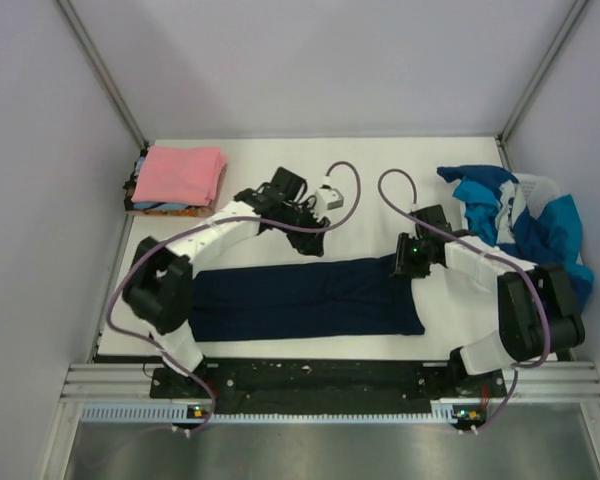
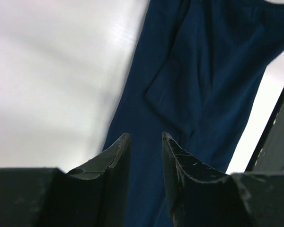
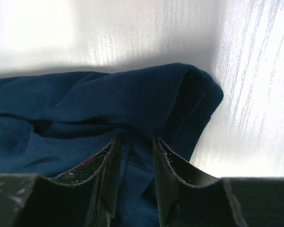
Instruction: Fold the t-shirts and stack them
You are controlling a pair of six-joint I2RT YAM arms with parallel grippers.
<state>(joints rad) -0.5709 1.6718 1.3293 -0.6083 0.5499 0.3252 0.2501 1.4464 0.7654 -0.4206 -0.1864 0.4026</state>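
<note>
The navy t-shirt (image 1: 305, 298) lies folded into a long band across the near part of the table. My left gripper (image 1: 302, 243) hovers just beyond the band's far edge; in the left wrist view it (image 2: 144, 136) is open and empty above the navy cloth (image 2: 203, 71). My right gripper (image 1: 405, 262) is at the band's far right corner; in the right wrist view it (image 3: 136, 139) is part open over a fold of the navy cloth (image 3: 109, 94). A folded pink t-shirt (image 1: 180, 175) tops a stack at the back left. A crumpled teal, blue and white t-shirt pile (image 1: 525, 215) lies at the right.
The white table (image 1: 380, 160) is walled on the left, back and right. An orange edge (image 1: 165, 208) shows under the pink shirt. Cables loop above both wrists. A black rail (image 1: 310, 378) runs along the near edge.
</note>
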